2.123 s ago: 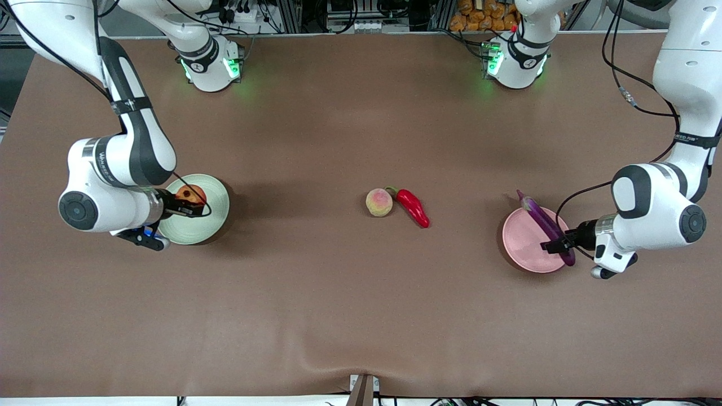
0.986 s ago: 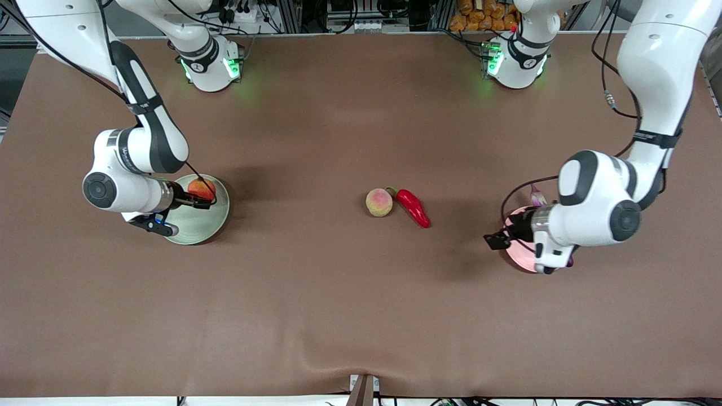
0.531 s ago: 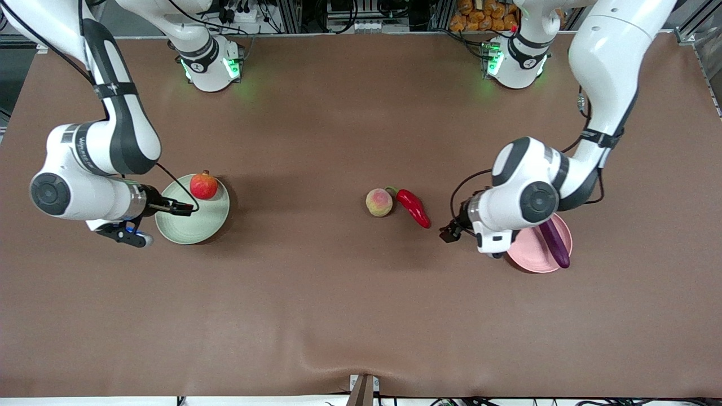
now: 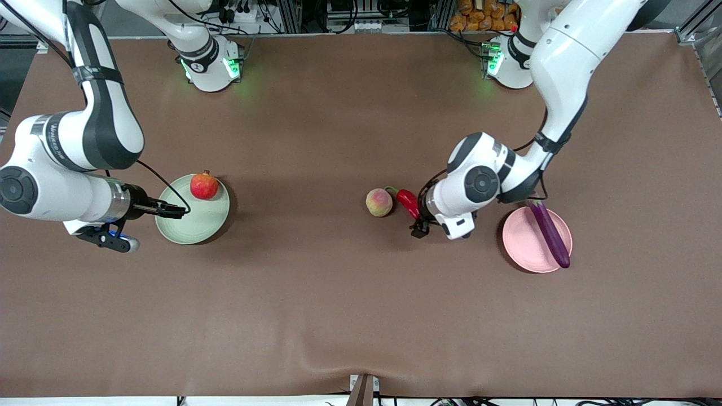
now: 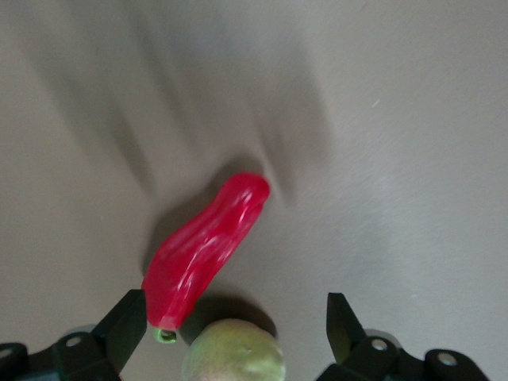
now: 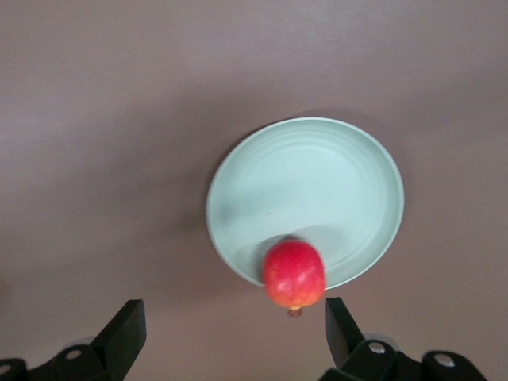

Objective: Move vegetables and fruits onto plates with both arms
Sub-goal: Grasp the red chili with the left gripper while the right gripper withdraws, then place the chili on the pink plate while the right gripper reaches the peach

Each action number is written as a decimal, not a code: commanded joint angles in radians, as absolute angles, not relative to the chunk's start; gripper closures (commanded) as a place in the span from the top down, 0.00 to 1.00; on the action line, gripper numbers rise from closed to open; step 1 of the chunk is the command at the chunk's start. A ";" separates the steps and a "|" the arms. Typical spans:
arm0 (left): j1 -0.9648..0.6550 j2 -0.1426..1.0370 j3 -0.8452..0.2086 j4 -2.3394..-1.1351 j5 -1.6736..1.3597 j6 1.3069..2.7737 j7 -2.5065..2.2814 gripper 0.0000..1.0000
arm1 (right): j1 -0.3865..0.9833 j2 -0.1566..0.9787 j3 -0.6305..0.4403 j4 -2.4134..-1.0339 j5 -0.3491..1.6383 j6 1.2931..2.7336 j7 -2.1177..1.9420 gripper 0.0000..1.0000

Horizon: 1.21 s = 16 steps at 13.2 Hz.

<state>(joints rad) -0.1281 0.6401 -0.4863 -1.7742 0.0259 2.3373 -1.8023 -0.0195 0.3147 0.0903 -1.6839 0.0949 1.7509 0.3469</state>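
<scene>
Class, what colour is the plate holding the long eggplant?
Pale pink round plate; the front view shows it best.

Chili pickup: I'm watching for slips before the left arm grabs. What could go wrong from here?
The chili lies close to the peach, so the open left gripper coming down could knock the peach and set it rolling. The eggplant overhangs the pink plate's rim, so a nudge might tip it off.

A brown cloth [image 4: 316, 316] covers the table, rumpled at its near edge; cables and metal frames [image 4: 338, 14] crowd the top edge.
</scene>
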 commanded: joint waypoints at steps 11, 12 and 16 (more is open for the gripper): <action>-0.178 0.664 -0.454 -1.861 0.149 2.417 -1.879 0.93 | 0.126 0.325 0.100 -1.572 0.314 1.738 0.802 1.00; -0.178 0.670 -0.454 -1.861 0.149 2.427 -1.878 0.93 | 0.139 0.333 0.100 -1.559 0.318 1.738 0.854 1.00; -0.178 0.672 -0.454 -1.865 0.183 2.428 -1.861 0.00 | 0.221 0.342 0.100 -1.557 0.411 1.793 1.004 1.00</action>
